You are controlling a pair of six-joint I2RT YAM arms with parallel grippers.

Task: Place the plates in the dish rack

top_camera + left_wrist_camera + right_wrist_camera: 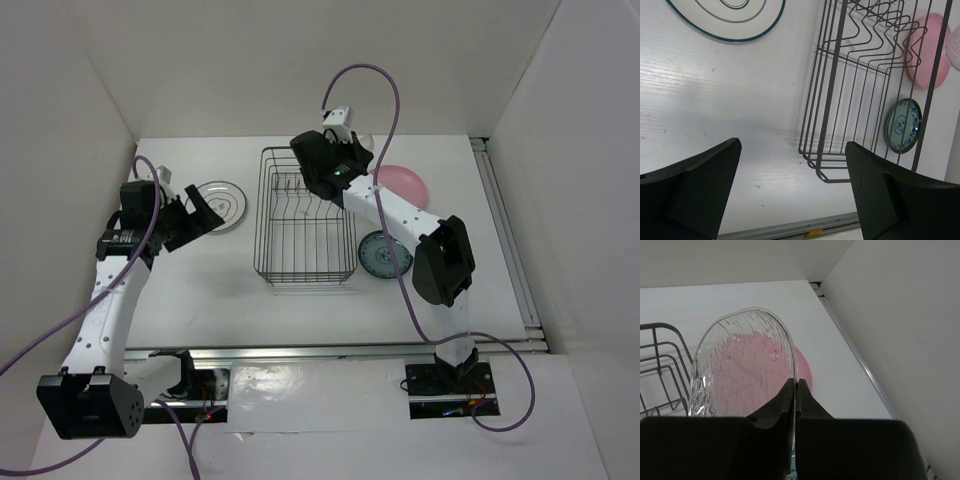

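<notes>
The dark wire dish rack (305, 222) stands mid-table and holds no plates; it also shows in the left wrist view (860, 85). My right gripper (796, 386) is shut on the rim of the clear glass plate (740, 365) and holds it up at the rack's far right corner (340, 160). The pink plate (405, 182) lies right of the rack, partly behind the arm. The blue-green plate (383, 254) lies nearer, also right of the rack. The white ringed plate (222, 205) lies left of the rack. My left gripper (205, 215) is open and empty just beside it.
White walls enclose the table on three sides. A metal rail (510, 240) runs along the right edge and another along the front (340, 350). Purple cables (385, 110) loop above both arms.
</notes>
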